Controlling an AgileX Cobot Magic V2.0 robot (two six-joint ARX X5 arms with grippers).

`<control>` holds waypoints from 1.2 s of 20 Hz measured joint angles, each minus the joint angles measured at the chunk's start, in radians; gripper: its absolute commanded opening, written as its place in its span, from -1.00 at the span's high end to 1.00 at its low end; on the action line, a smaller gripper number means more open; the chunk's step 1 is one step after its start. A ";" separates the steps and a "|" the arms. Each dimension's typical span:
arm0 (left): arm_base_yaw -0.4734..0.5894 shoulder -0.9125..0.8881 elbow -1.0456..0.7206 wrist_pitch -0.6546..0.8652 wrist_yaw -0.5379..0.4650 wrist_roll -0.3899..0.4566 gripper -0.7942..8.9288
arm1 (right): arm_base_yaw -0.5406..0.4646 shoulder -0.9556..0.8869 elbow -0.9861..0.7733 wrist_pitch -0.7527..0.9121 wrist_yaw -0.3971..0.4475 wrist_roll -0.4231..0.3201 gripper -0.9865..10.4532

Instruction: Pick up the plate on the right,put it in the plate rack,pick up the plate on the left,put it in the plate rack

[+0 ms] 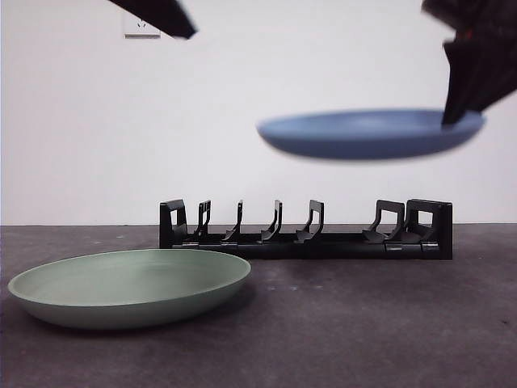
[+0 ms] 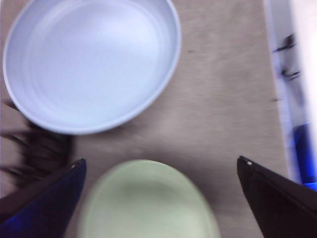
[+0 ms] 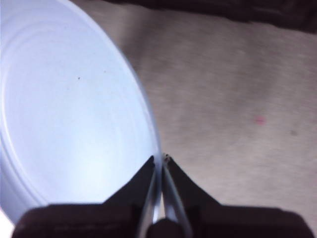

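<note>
Hanging up in the air over the right half of the plate rack [image 1: 305,230] is the blue plate [image 1: 367,133], roughly level and well clear of the prongs. The right gripper [image 3: 161,161] has it by the rim, jaws pinched tight on the edge with 1 jaw on each face of the plate, which you can see really clearly in the right wrist view. In the front view that arm comes in big and dark from the top right corner.

The green plate [image 1: 129,287] sits flat on the dark table [image 1: 363,323], near the left end of the rack and closer to the camera. No gripper is touching it.

The left gripper [image 2: 161,166] is up high with its jaws spread wide apart and nothing between them. Its wrist view looks down on the green plate, with the blue plate also in shot, a bit blurry. In the front view this arm only shows as a black tip at the top left.

The rack has no plates in it, all prongs bare.
</note>
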 measured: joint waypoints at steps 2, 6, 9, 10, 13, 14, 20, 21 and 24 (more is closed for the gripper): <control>-0.042 0.039 0.000 0.082 -0.096 0.087 -0.52 | 0.005 0.000 0.031 -0.042 -0.047 0.000 0.85; -0.092 0.105 0.000 0.193 -0.205 0.243 -0.52 | 0.027 0.000 0.058 -0.085 -0.053 -0.001 0.85; -0.108 0.149 0.000 0.233 -0.212 0.306 -0.51 | 0.049 0.000 0.058 -0.105 -0.065 -0.001 0.85; -0.110 0.161 0.000 0.240 -0.212 0.312 -0.47 | 0.054 0.000 0.058 -0.105 -0.076 -0.001 0.85; -0.111 0.186 0.000 0.244 -0.212 0.319 0.05 | 0.058 0.000 0.058 -0.105 -0.093 -0.001 0.85; -0.113 0.192 0.000 0.238 -0.212 0.318 0.19 | 0.059 0.000 0.058 -0.105 -0.106 -0.001 0.85; -0.135 0.196 0.000 0.238 -0.212 0.293 0.82 | 0.063 0.000 0.058 -0.103 -0.113 -0.001 0.85; -0.140 0.196 0.000 0.238 -0.212 0.288 0.85 | 0.063 0.000 0.058 -0.101 -0.113 -0.001 0.85; -0.150 0.196 0.000 0.221 -0.209 0.287 0.85 | 0.063 0.000 0.058 -0.094 -0.113 0.000 0.85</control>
